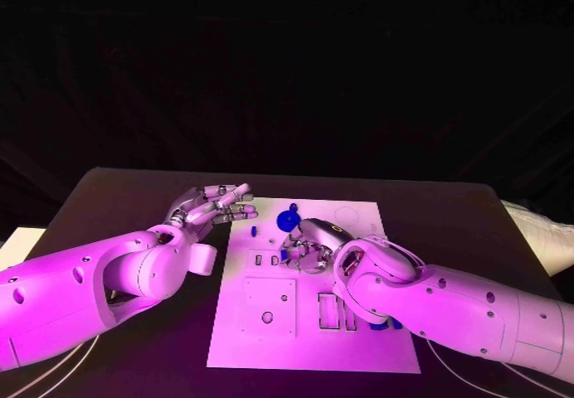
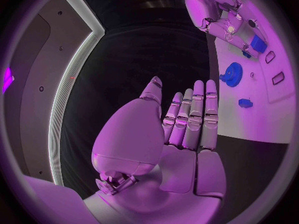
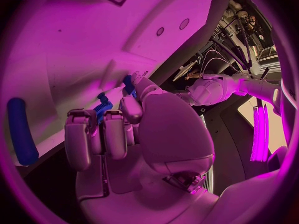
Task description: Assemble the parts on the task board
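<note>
The white task board [image 1: 313,342] lies in the middle of the table. My right hand [image 1: 308,246] is low over its upper part, fingers curled, and pinches a small blue part [image 3: 103,107] at its fingertips; the same part [image 2: 258,44] shows under that hand [image 2: 223,12] in the left wrist view. A blue gear [image 1: 289,220] sits on the board just beyond the right hand, and a small blue piece [image 1: 255,229] lies near the board's left edge. My left hand [image 1: 216,206] hovers beside the board's upper left corner, fingers straight and apart, holding nothing.
More blue parts [image 1: 383,323] lie at the board's right side, partly hidden under my right forearm. A long blue rounded piece [image 3: 19,130] shows beside the right hand. Several empty slots [image 1: 329,308] mark the board's lower half. Black table surrounds the board.
</note>
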Robot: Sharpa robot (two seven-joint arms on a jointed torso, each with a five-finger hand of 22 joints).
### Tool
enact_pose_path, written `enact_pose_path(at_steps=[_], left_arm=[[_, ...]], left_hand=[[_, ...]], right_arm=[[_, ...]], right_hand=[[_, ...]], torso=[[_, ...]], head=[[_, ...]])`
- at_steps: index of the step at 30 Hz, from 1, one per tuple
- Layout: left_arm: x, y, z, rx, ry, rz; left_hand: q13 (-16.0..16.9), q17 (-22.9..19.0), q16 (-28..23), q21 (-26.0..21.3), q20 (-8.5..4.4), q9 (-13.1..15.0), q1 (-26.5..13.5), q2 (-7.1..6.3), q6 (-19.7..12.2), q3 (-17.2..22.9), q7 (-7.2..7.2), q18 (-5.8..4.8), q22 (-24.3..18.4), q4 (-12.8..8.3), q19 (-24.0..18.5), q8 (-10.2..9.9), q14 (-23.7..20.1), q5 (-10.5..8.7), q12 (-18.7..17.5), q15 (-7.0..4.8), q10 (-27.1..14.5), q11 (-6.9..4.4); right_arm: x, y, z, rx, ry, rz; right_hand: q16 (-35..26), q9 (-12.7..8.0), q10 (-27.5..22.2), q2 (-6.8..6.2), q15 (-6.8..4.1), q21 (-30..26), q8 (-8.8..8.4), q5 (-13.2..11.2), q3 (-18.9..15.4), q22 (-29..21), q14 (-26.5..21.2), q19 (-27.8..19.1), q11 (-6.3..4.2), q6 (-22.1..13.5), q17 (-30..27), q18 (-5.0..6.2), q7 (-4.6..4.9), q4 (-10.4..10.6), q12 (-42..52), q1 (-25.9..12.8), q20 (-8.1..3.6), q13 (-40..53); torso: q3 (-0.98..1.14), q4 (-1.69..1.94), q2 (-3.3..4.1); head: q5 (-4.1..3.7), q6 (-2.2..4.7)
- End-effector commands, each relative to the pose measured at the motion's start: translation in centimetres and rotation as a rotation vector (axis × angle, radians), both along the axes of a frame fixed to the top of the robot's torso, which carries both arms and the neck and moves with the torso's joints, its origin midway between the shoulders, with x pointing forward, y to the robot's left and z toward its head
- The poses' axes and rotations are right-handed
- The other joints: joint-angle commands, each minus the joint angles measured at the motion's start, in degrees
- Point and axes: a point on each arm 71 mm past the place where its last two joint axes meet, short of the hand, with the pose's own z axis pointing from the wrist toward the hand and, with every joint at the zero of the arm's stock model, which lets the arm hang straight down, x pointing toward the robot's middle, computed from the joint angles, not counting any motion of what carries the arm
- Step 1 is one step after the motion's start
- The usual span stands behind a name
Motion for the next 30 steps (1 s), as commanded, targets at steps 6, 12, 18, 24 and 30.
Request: enact_pose_path(at_steps=[6, 12, 18, 24, 30], left_arm=[[-0.04, -0.23, 0.19, -0.015, -0.011, -0.012], [-0.07, -0.29, 0.2, -0.015, -0.011, -0.015], [-0.05, -0.28, 0.18, -0.015, -0.01, -0.014], [0.02, -0.17, 0.15, -0.013, -0.01, -0.01], [0.03, -0.19, 0.14, -0.013, -0.01, -0.011]], left_hand=[[0.0, 0.1, -0.3, -0.3, 0.37, 0.0, 0.5, 0.43, -0.4, 0.0, 0.84, 0.57, -0.1, -0.6, 0.1, -0.3, -0.3, -0.25, -0.2, -0.05, -0.4, 0.08], [0.0, 0.1, -0.3, -0.3, 0.37, 0.0, 0.5, 0.43, -0.4, 0.0, 0.84, 0.57, -0.1, -0.6, 0.1, -0.3, -0.3, -0.25, -0.2, -0.05, -0.4, 0.08], [0.0, 0.1, -0.3, -0.3, 0.37, 0.0, 0.5, 0.43, -0.4, 0.0, 0.84, 0.57, -0.1, -0.6, 0.1, -0.3, -0.3, -0.25, -0.2, -0.05, -0.4, 0.08], [0.0, 0.1, -0.3, -0.3, 0.36, 0.0, 0.5, 0.51, -0.4, 0.0, 0.84, 0.57, -0.1, -0.6, 0.1, -0.3, -0.3, -0.25, -0.1, -0.06, -0.3, 0.07], [0.0, 0.2, -0.3, -0.3, 0.36, 0.0, 0.6, 0.61, -0.4, 0.0, 0.85, 0.58, -0.1, -0.7, 0.2, -0.3, -0.2, -0.24, -0.1, -0.06, -0.3, 0.07]], right_arm=[[-0.09, 0.2, -0.19, -0.055, -0.016, 0.012], [-0.18, 0.35, -0.48, -0.084, -0.001, 0.025], [-0.22, 0.4, -0.58, -0.104, 0.001, 0.021], [-0.28, 0.38, -0.61, -0.112, -0.004, 0.012], [-0.34, 0.38, -0.67, -0.106, -0.009, 0.004]], right_hand=[[-0.3, 0.7, -0.4, 0.15, -0.25, -0.3, 0.28, 0.2, 0.4, 5.4, 3.8, -0.2, -0.07, 0.2, 3.7, -0.77, -0.19, -0.1, -0.2, -0.4, -0.08, 0.0], [-0.6, 0.7, -0.7, -0.74, -0.19, -0.4, 0.03, 0.1, 0.4, 5.1, 3.7, -0.5, 0.03, -0.1, 3.4, -0.7, -0.04, -0.3, -0.9, -0.9, -0.04, -0.4], [-1.0, 0.5, -1.4, -2.13, 0.06, -0.8, -0.63, -2.3, 0.0, 4.5, 3.6, -0.9, 0.34, -0.9, 2.9, -0.56, 0.34, 0.0, -2.6, -2.2, 0.14, -1.4], [-1.2, 0.4, -1.6, -3.94, 0.25, -0.9, -1.18, -3.3, -0.6, 4.3, 3.6, -1.0, 0.59, -1.7, 2.7, -0.53, 0.66, -0.5, -3.1, -2.3, 0.32, -1.8], [-1.3, 0.1, -1.7, -4.54, 0.42, -1.0, -1.56, -3.5, -1.0, 4.2, 3.6, -1.0, 0.81, -2.5, 2.6, -0.51, 0.93, -0.6, -3.6, -2.6, 0.46, -2.1]], torso=[[0.02, -0.08, -0.02], [0.01, -0.09, 0.02], [-0.03, -0.01, -0.03], [-0.02, -0.09, 0.0], [-0.02, -0.08, 0.0]], head=[[0.18, -0.37], [0.1, -0.52], [0.27, -0.71], [0.61, -0.82], [0.45, -0.94]])
